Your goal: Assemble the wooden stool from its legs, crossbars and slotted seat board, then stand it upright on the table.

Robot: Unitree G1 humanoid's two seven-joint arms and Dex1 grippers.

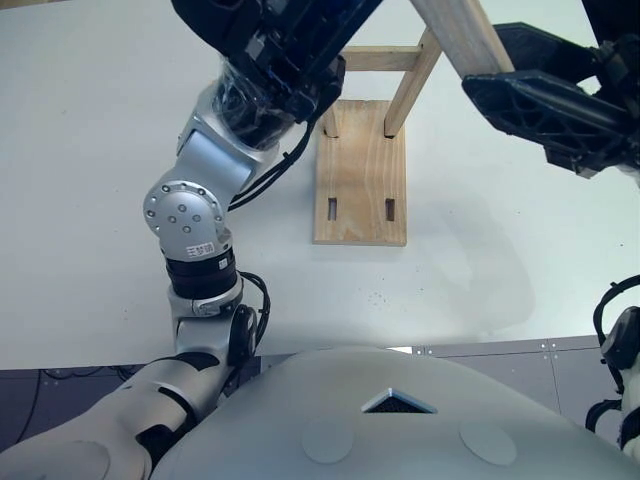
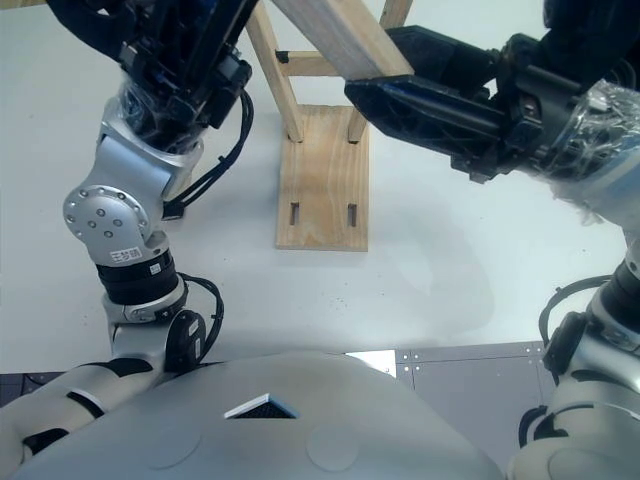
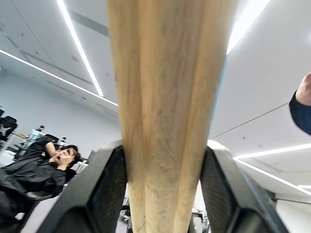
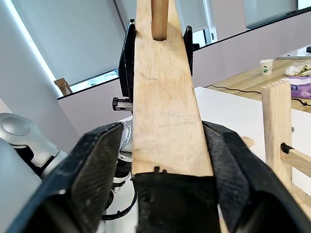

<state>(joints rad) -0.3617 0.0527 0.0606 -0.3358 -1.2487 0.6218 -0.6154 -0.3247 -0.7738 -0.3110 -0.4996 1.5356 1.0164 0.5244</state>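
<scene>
Clamping a loose wooden leg (image 4: 165, 97) between its two black fingers, the right gripper (image 4: 165, 160) is clenched on the lower end and holds it in the air over the table (image 1: 100, 200). Left gripper (image 3: 165, 194) is likewise closed on wood, pads pressed to both sides. From the right wrist view its fingers appear to flank the far end of this same leg. A thin cross piece juts from that far end.

Below and beyond the grippers, the seat board (image 1: 360, 170) lies flat on the table. At its far end two upright legs (image 1: 408, 85) stand on it, joined by a crossbar (image 1: 380, 58). They look seated in the far slots, though the joints themselves are hard to make out. The near slots (image 1: 333, 208) are open, nothing in them.

Progress, as judged: roughly half done. One leg pair is on the board. The second side is in hand, raised and tilted, not lined up with the near slots. Left to do: fit it, then turn the stool over onto its legs.
</scene>
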